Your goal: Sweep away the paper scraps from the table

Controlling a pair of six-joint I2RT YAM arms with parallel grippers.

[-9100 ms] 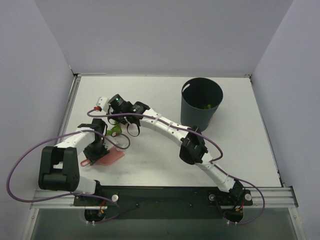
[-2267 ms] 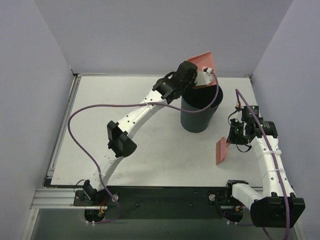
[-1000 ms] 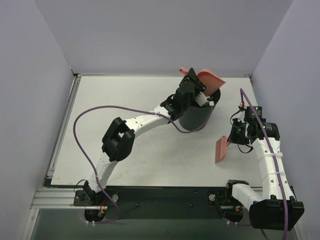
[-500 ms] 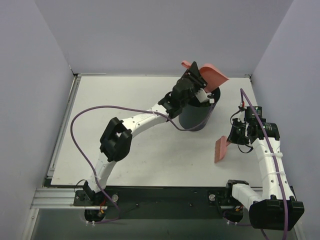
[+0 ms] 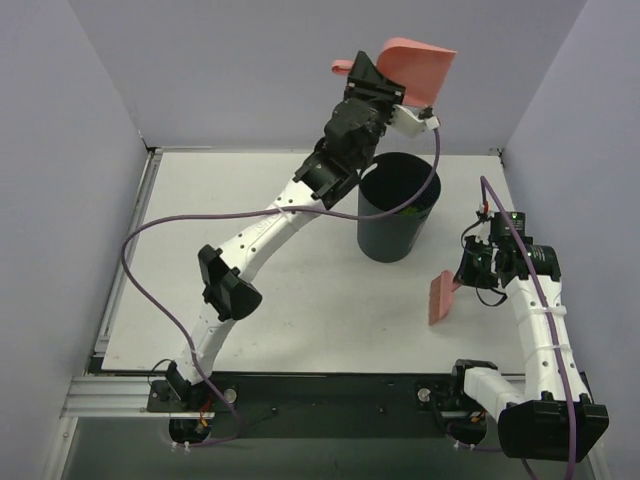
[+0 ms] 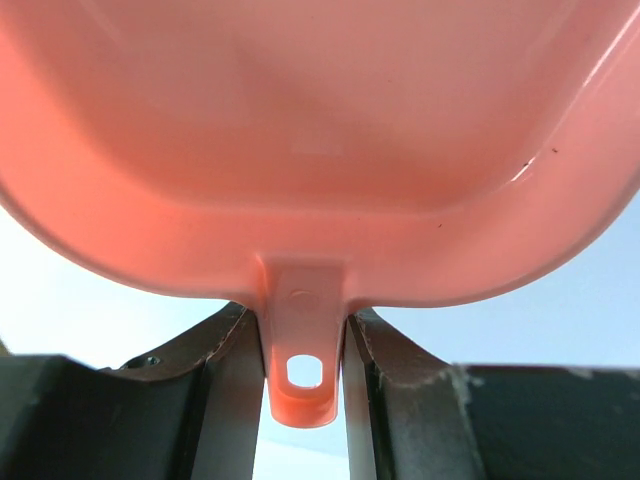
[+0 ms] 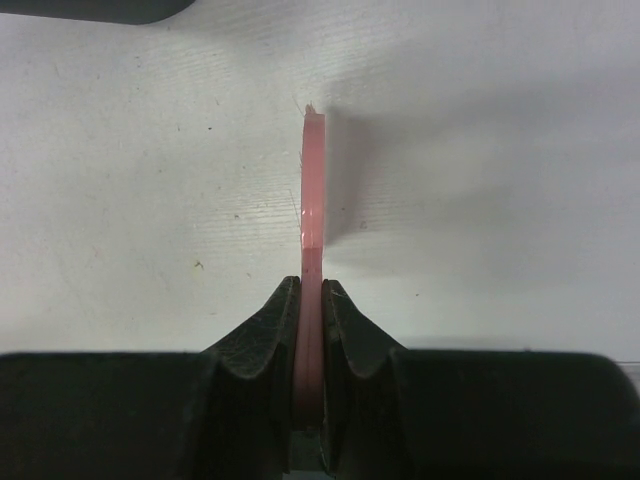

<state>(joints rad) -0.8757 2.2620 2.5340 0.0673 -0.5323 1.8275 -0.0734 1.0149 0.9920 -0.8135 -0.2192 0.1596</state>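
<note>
We judge the job close to finished. Across the white table (image 5: 250, 200) we find no loose paper scraps (image 5: 408, 211). Their only trace is what may be a faint green fleck inside the dark bin (image 5: 392, 240), right of centre in the overhead frame, though it is too small for us to be sure. The left gripper (image 6: 305, 345) is clamped on the handle tab of the pink dustpan (image 6: 320, 150), one finger on either side. It holds the pan high above the bin's far rim, near the top of the overhead frame, and the wrist view shows only smooth pink plastic with no scrap on it. The right gripper (image 7: 311, 305) is closed on the pink brush (image 7: 313, 180), which hangs edge-on close to the table at the right of the overhead frame, apart from the bin. What seems left to us is only setting both tools down. We can read no brand, label or writing anywhere.
</note>
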